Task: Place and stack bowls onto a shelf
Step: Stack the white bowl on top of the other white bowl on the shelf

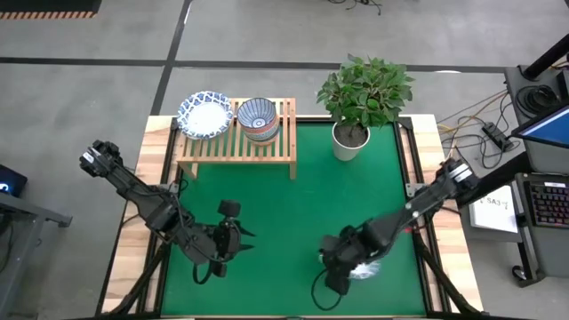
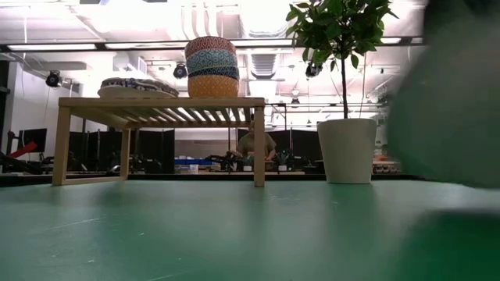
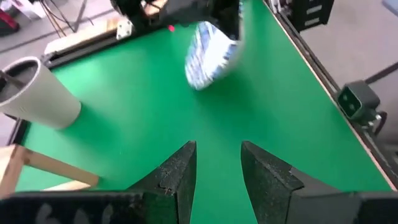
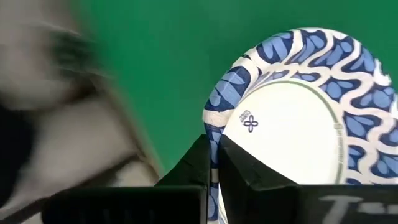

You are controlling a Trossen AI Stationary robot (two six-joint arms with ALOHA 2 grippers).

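Bowls: a wide stack and a small stack sit on the shelf. The right pincer is clamped on the last wide bowl near the table's front edge; the left pincer waits, fingers apart.

A green-topped bench with pale wooden edges stands on a grey concrete floor crossed by dark lines. At about one o'clock on the mat, a leafy plant rises from a white pot. Beyond the bench's three o'clock side, cables, a keyboard and a sheet of paper crowd a side desk. Seen level across the bench, bright ceiling lights glare over a workshop, where a person sits at a far desk among dark equipment.
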